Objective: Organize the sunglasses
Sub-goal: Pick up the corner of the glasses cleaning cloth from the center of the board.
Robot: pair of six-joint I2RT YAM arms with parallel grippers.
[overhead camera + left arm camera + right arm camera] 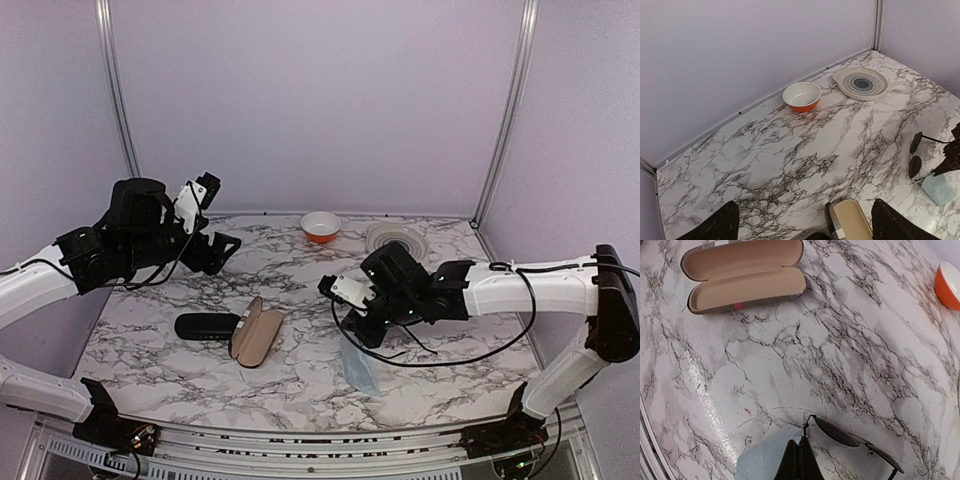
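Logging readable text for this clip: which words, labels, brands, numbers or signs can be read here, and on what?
None legible.
On the open brown case: a small pink mark on the lining, too small to read.
No text shows on the sunglasses, black case, orange bowl or plate.

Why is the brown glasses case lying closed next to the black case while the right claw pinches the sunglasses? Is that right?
Not quite. The brown case is open, not closed: the right wrist view shows its two tan-lined halves spread apart. The rest stands: it lies next to the black case, and the right gripper pinches the sunglasses.
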